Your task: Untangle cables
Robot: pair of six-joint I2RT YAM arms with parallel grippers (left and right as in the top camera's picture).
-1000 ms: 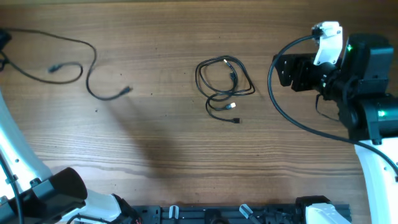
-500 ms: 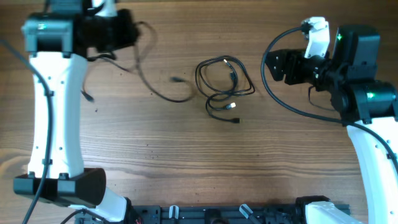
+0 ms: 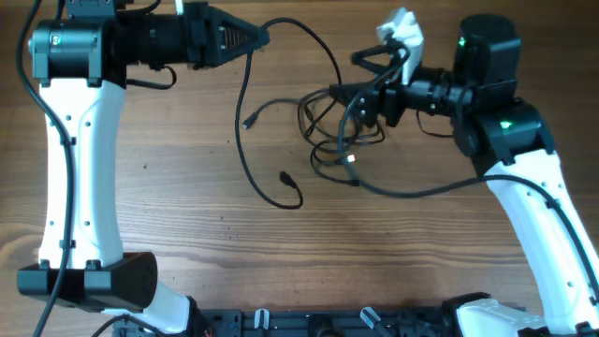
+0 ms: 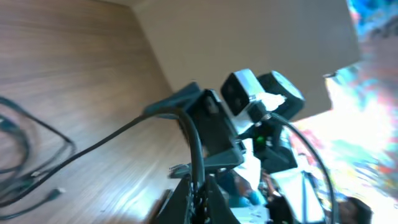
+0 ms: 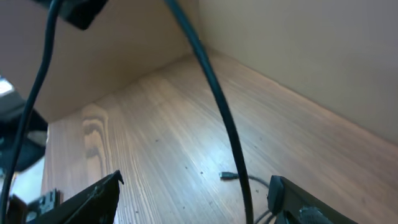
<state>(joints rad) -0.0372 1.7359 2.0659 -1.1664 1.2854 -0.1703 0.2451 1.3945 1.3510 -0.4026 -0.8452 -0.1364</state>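
Observation:
A knot of thin black cables lies on the wooden table right of centre. My left gripper is shut on one cable at the back. One strand arcs right into the knot. The other hangs down to a loop with a plug. The left wrist view shows the jaws pinching that cable, with the knot at the far left. My right gripper is open high above the knot's right side. In the right wrist view a cable passes between its spread fingers, untouched.
A thicker black wire loops from the right arm across the table right of the knot. A loose plug sits left of the knot. The table's back edge is close behind both grippers.
My left arm swung in from the left and carried its cable right, towards the knot. My right gripper moved left and now hovers over the knot.

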